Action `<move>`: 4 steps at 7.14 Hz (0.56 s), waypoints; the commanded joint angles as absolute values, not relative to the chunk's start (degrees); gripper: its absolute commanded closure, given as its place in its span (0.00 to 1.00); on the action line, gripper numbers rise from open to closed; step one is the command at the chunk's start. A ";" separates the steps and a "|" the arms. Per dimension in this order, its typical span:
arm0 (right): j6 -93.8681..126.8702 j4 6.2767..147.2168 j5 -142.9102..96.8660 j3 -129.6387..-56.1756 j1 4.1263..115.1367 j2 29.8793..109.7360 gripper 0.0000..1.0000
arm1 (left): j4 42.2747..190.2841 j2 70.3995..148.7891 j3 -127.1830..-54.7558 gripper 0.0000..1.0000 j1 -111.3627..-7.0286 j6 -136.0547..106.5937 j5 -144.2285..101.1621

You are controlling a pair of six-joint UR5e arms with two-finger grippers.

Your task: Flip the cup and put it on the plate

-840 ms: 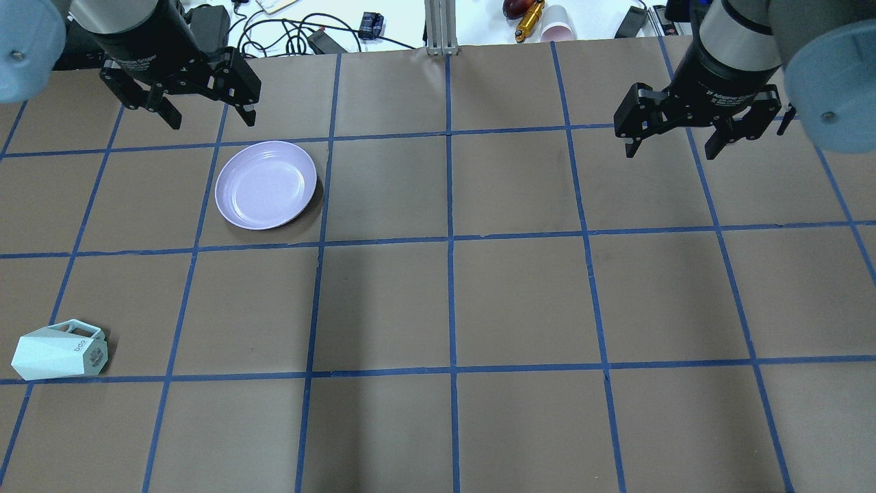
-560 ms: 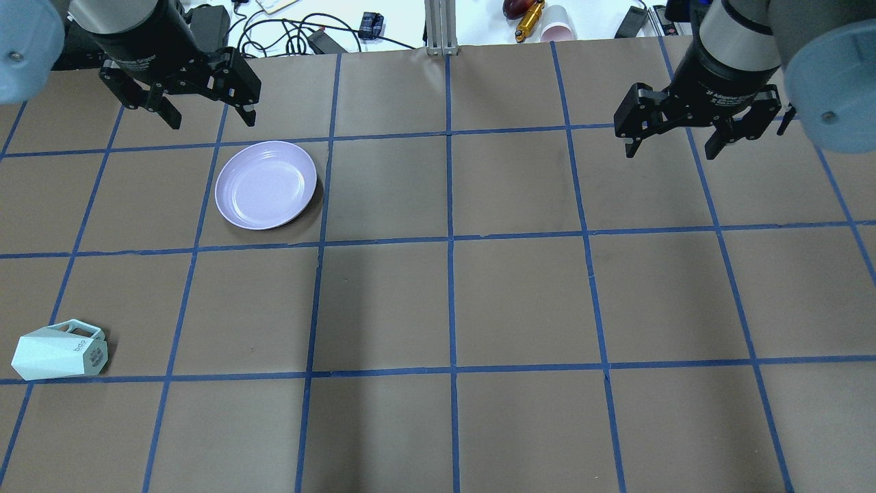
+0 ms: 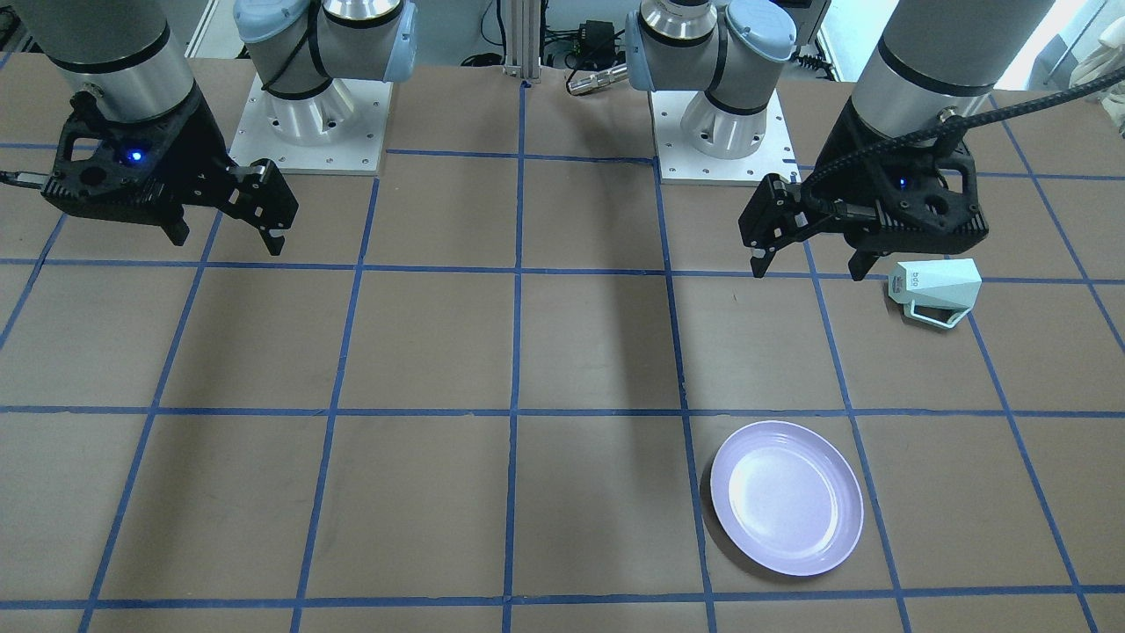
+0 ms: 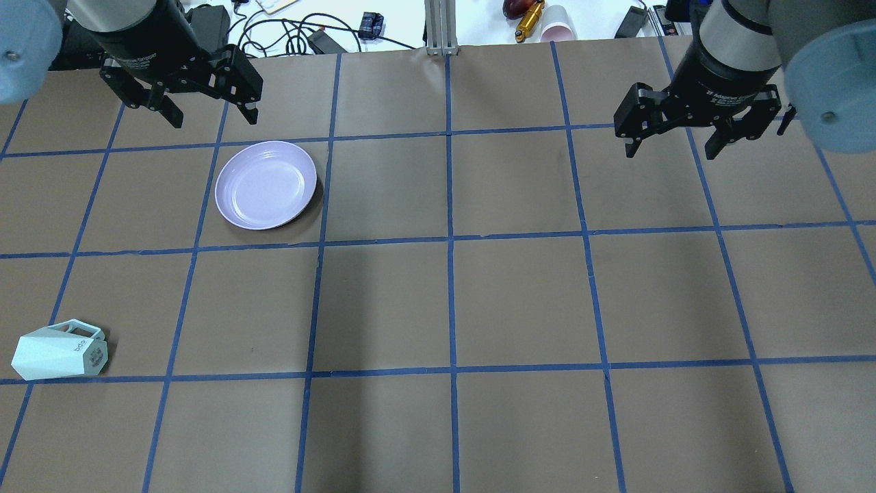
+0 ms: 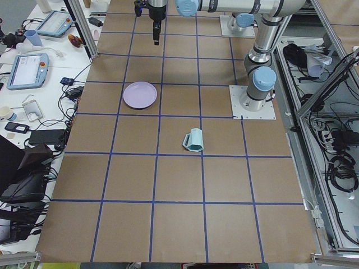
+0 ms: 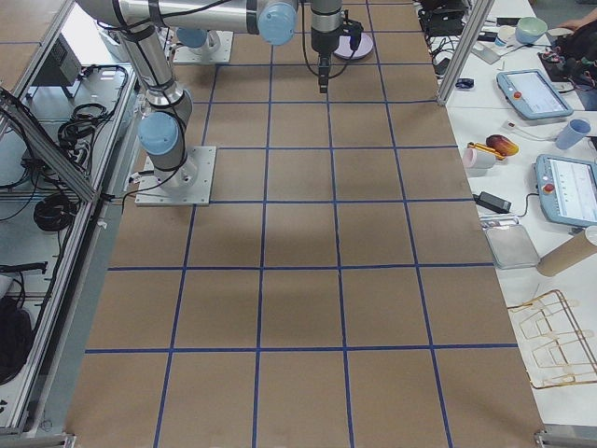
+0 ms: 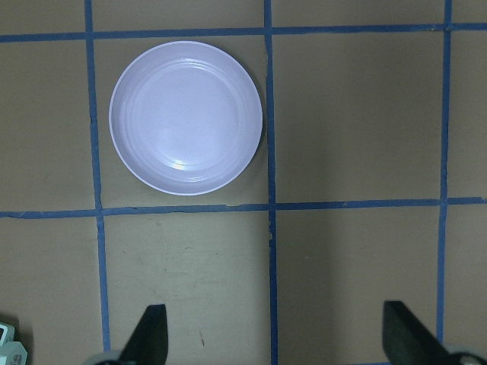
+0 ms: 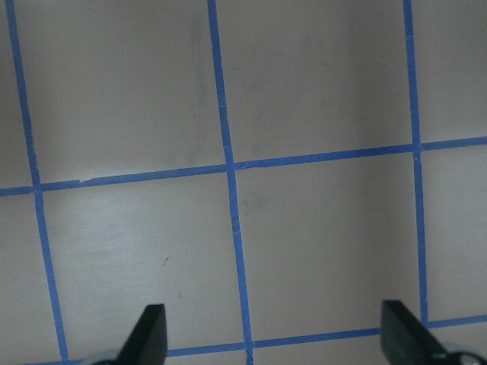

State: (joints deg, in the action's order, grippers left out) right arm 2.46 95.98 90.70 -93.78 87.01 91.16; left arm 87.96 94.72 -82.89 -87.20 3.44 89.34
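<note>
Overhead exterior view gives us almost the same scene as a moment ago: only the left end effector (image 4: 214, 120) has shifted a little, up and to the right in that picture. The right end effector (image 4: 671, 153), the cup (image 4: 58, 357) and the plate (image 4: 265, 185) sit where they did. Both end effectors are released, fingers spread wide and holding nothing, and both hang above the desk (image 4: 520, 301).

We see the cup lying on its side on the robot's left side of the desk, close to the robot. Its base with the dark print points toward the middle, and its handle is turned away from the robot. The plate lies flat farther out, well apart from the cup.

From the front-facing camera the left end effector (image 3: 807, 271) appears just beside the cup (image 3: 936, 288), while overhead it seems to hang beyond the plate. The left wrist camera looks straight down on the plate (image 7: 186, 118) and catches only a sliver of the cup (image 7: 9, 346) in its lower left corner. The exterior left view shows us the darker mouth of the cup (image 5: 194, 140), which the overhead hides. The right wrist camera shows only bare desk between its spread fingers.
</note>
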 commanded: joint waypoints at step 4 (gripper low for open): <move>2.46 95.98 90.70 -93.78 87.01 91.14 0.00 | 87.89 95.01 -82.79 0.00 -87.19 3.60 89.30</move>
